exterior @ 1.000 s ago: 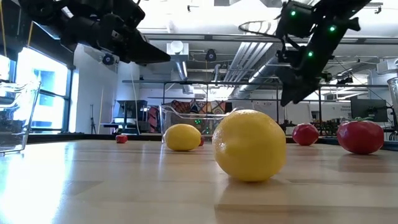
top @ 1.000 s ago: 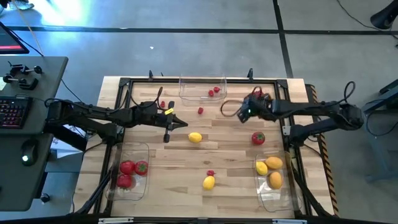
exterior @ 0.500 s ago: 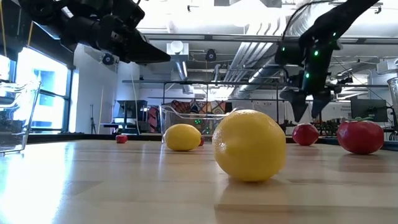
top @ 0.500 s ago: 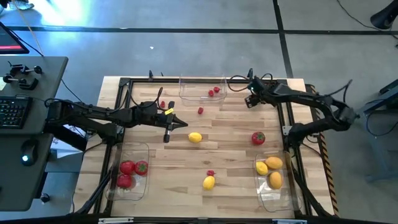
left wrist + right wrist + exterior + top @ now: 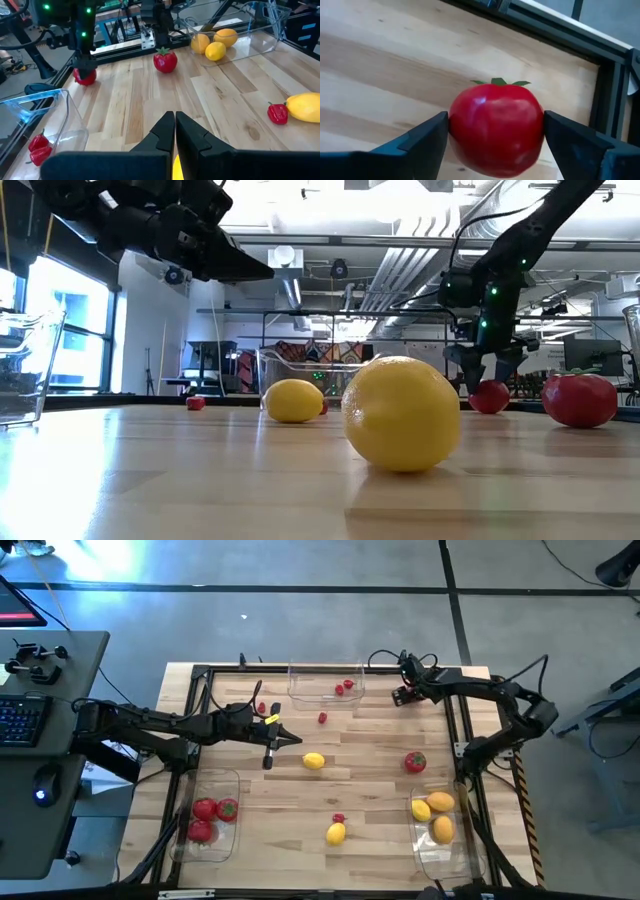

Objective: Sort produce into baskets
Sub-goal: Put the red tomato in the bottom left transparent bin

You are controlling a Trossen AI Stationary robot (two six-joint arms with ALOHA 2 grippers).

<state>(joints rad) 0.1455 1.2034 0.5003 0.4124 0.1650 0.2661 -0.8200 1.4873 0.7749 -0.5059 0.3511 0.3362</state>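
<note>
My right gripper [image 5: 401, 694] is at the table's far right, pointing down, open. Its two fingers stand on either side of a round red tomato with a green top [image 5: 496, 131], which sits on the table [image 5: 489, 396]. My left gripper [image 5: 268, 756] is shut and empty, held above the table left of centre [image 5: 175, 127]. Loose on the wood lie a lemon [image 5: 314, 761], a second tomato [image 5: 415, 762], another lemon [image 5: 336, 833] and small red berries [image 5: 322, 718]. My right gripper has its fingers [image 5: 427, 137] close against the tomato's two opposite sides [image 5: 457, 125], coming from above. I cannot tell whether they touch it. The tomato rests on the table, top up.
A clear bin at the far edge [image 5: 305, 692] holds berries. A clear bin at the near left [image 5: 232, 780] holds three tomatoes. A clear bin at the near right [image 5: 428, 852] holds yellow and orange fruit. A black metal frame [image 5: 455, 720] runs round the tabletop.
My right gripper has gone toward the table's far right corner, tipped to point down, and come down over the tomato there, its fingers now on either side of it. My left gripper has kept still.
</note>
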